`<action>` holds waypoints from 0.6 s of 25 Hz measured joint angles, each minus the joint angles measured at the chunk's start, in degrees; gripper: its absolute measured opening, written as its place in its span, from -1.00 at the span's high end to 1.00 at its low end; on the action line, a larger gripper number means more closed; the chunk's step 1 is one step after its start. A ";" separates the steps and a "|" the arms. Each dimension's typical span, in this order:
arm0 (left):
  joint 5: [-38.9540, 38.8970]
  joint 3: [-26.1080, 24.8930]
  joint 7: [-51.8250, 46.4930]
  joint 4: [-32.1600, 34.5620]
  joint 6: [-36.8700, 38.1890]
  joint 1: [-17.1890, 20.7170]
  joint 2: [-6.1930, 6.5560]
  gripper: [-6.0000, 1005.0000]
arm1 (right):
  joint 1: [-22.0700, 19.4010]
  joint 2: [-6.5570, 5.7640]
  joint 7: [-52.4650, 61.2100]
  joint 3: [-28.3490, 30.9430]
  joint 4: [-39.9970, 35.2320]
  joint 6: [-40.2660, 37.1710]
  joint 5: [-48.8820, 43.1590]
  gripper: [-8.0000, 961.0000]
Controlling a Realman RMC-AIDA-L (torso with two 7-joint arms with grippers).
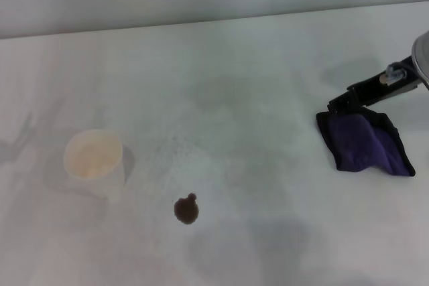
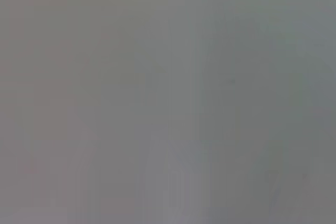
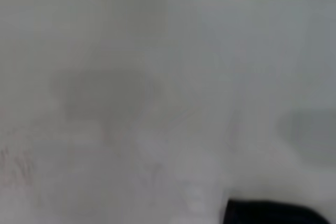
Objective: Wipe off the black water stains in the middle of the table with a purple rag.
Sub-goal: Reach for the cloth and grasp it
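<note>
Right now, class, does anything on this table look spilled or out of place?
Yes: a small black water stain sits on the white table, just right of the paper cup. The purple rag lies rumpled far right, with the right gripper at its edge.

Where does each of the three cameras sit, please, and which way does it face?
Head view: from the robot's head, down on the table, cup, stain and purple rag; the right gripper reaches in at the rag.
Left wrist view: only plain grey, no body part.
Right wrist view: low over the table, a dark edge showing.
Head and right wrist views share the table.
</note>
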 joint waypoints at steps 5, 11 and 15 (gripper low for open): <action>0.26 -1.51 0.16 0.08 0.25 -0.12 0.01 -0.78 | -0.16 -0.01 -0.06 -0.04 3.64 -0.55 -0.63 -0.51; 0.29 -1.56 0.18 -0.31 1.08 -0.72 0.00 -0.78 | -0.03 -0.04 -0.10 0.21 6.12 -1.00 -1.60 -0.48; 0.27 -1.55 0.18 -0.34 1.19 -0.93 0.00 -0.77 | 0.15 -0.07 -0.41 0.30 7.56 -1.16 -1.64 -0.46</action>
